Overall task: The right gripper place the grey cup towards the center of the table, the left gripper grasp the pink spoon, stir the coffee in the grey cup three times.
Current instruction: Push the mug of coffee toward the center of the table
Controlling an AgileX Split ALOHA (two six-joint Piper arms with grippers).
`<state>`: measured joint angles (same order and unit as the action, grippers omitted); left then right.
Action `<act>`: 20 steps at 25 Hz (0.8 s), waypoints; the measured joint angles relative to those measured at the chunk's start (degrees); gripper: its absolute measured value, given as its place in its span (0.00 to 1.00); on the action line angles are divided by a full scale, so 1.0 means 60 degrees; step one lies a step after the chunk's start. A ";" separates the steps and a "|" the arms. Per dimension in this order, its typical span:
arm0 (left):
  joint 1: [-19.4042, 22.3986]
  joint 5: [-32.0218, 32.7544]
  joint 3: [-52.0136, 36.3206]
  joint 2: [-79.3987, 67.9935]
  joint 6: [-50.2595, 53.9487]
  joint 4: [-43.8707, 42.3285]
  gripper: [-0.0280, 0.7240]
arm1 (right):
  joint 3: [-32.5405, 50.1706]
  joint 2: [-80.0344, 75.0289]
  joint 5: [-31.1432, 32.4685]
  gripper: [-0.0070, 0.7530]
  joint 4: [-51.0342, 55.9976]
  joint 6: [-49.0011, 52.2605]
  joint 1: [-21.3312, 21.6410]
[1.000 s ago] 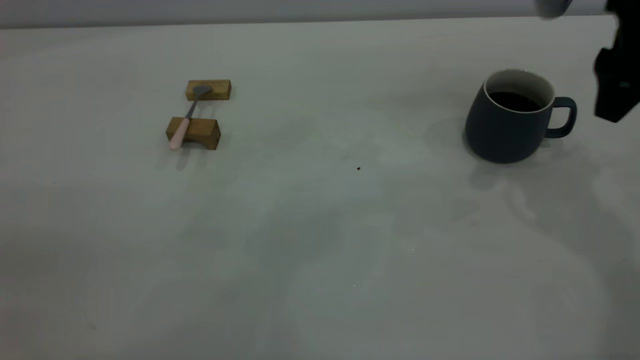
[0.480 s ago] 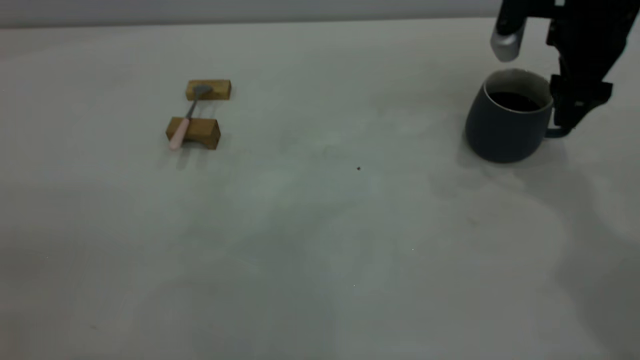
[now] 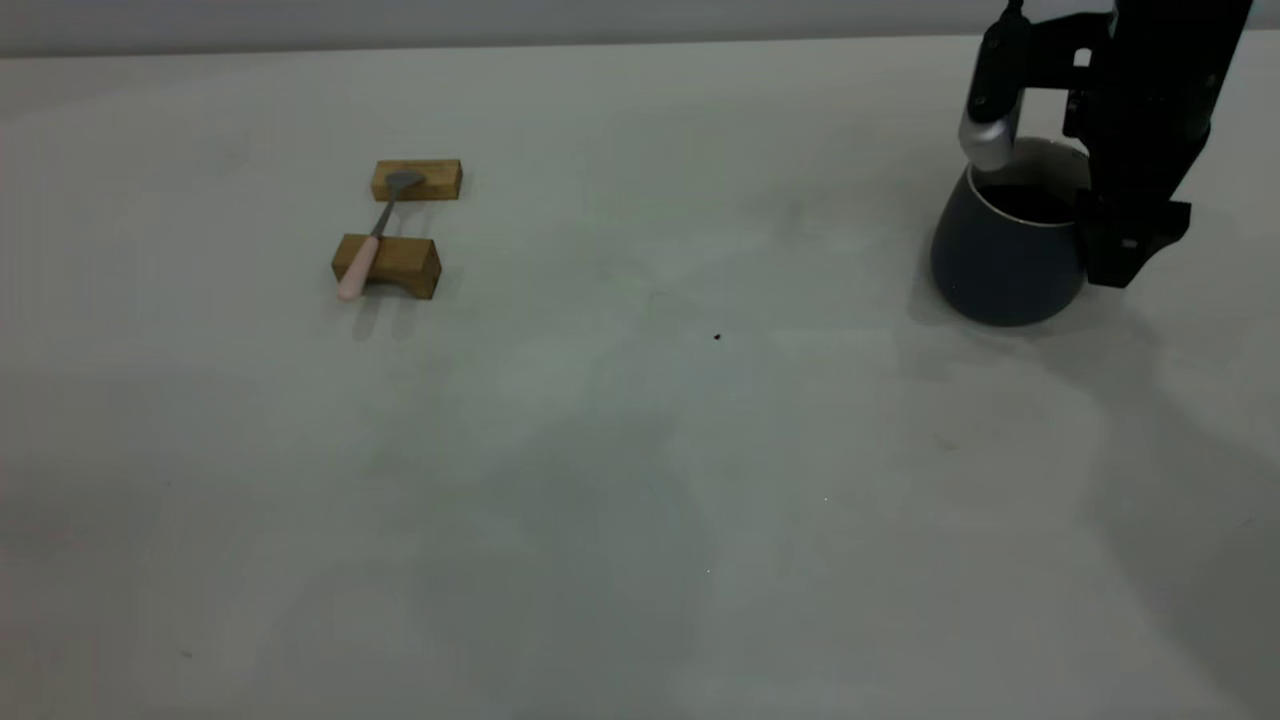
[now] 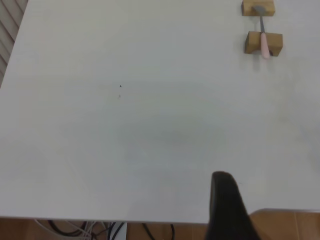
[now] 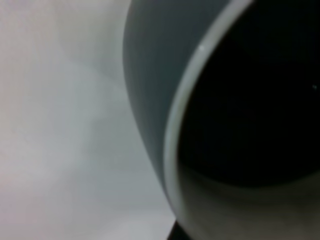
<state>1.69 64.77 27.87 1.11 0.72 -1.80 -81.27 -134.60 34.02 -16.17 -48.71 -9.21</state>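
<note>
The grey cup stands at the table's far right with dark coffee inside. My right gripper hangs low against the cup's right side and hides the handle. In the right wrist view the cup's pale rim and the coffee fill the picture at very close range. The pink spoon lies across two wooden blocks at the left, also seen as the spoon in the left wrist view. My left gripper stays parked off the table edge, far from the spoon.
Two brown wooden blocks carry the spoon. A tiny black speck marks the table's middle. Cables and a wooden floor show past the table edge in the left wrist view.
The right arm came in from the upper right and dropped down beside the cup, now covering its handle. Cup, spoon and blocks have not moved.
</note>
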 joint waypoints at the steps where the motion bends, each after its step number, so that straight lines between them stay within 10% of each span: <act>1: 0.0000 0.0000 0.0000 0.0000 0.0000 0.0000 0.72 | 0.0000 -0.0009 0.0000 0.94 0.0018 0.0000 0.0000; 11: 0.0000 0.0000 0.0000 0.0000 0.0000 0.0000 0.72 | -0.0020 -0.0019 0.0130 0.66 0.0336 0.0000 -0.0700; 20: 0.0000 0.0000 0.0000 0.0000 0.0000 0.0000 0.72 | -0.0030 -0.0019 -0.0310 0.62 0.1040 0.0027 -0.1779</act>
<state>1.69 64.77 27.87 1.11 0.72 -1.80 -81.45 -134.72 32.16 -9.93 -48.55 -19.88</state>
